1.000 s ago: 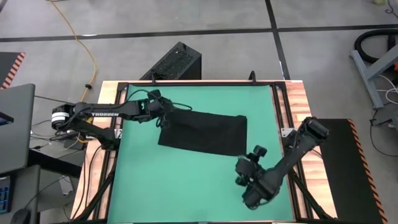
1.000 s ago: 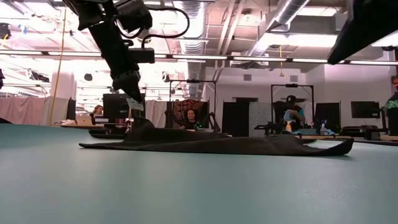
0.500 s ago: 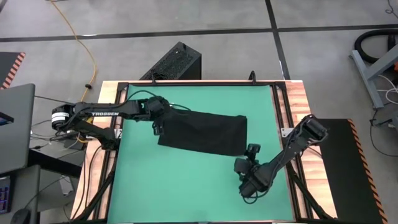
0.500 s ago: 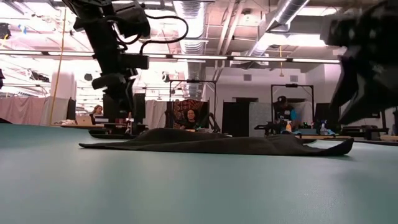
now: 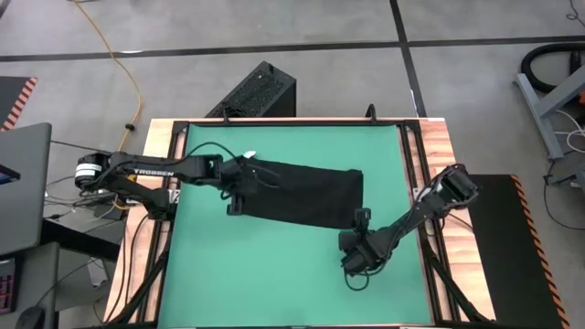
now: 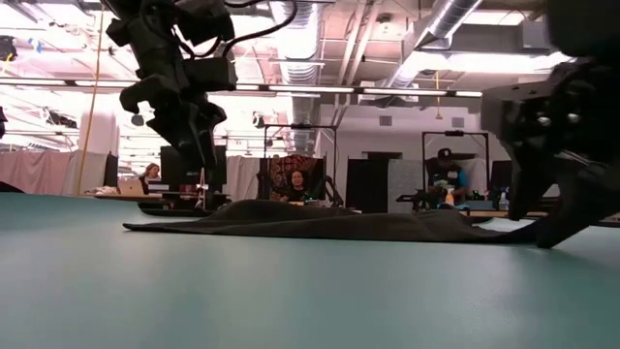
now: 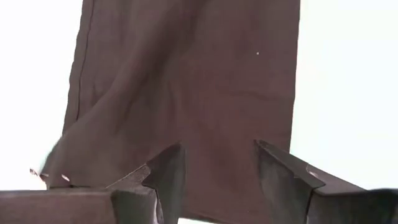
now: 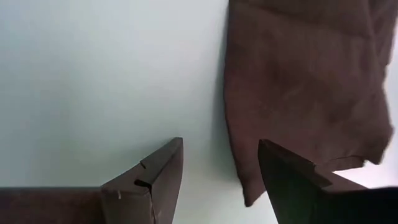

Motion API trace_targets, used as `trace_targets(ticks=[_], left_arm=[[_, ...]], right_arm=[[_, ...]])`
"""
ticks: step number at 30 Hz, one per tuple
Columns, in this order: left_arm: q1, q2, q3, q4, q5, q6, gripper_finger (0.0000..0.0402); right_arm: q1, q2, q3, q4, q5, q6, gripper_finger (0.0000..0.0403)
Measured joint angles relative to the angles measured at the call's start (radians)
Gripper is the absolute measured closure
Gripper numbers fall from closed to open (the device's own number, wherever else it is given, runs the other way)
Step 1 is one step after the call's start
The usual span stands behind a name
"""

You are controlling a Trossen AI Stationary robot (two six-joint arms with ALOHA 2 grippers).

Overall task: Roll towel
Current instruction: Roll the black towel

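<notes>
Black towel (image 5: 302, 194) lies spread flat on the green mat (image 5: 228, 265) of the desk, between the two hands. Left hand (image 5: 239, 183) hovers over the towel's end nearest it, fingers wide and empty. Right hand (image 5: 356, 239) sits just off the opposite corner, fingers also wide, gripping nothing

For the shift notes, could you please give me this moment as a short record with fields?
towel: black towel lying spread out, unrolled, on the green mat
tag: small white tag at the towel's left end
left gripper: left gripper open, over the towel's left end, holding nothing
right gripper: right gripper open, low beside the towel's near right corner, holding nothing
</notes>
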Motion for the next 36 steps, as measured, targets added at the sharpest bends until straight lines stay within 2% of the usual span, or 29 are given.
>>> trace_targets(ticks=[4,7,17,22,27,32,36], left_arm=[[-0.009,0.000,0.000,0.003,-0.009,0.005,0.0228],[-0.010,0.000,0.000,0.001,-0.020,-0.001,0.0228],[-0.025,0.000,0.000,-0.037,-0.021,-0.075,0.0228],[-0.110,0.000,0.000,-0.037,-0.020,-0.146,0.0228],[-0.241,0.000,0.000,0.016,-0.039,-0.284,0.0228],[-0.397,0.000,0.000,0.159,-0.137,-0.358,0.0228],[-0.513,0.000,0.000,0.259,-0.245,-0.365,0.0228]], right_arm=[[-0.038,0.000,-0.003,-0.004,-0.010,-0.021,0.0181],[-0.063,0.000,-0.003,-0.008,-0.037,-0.023,0.0209],[-0.073,0.005,-0.007,-0.043,-0.097,0.081,0.0387],[-0.032,0.005,0.057,-0.034,-0.121,0.119,0.0391],[0.023,0.005,0.198,0.008,-0.150,0.111,0.0396],[0.059,0.005,0.331,0.140,-0.203,0.040,0.0391],[0.063,0.005,0.385,0.271,-0.206,-0.015,0.0371]])
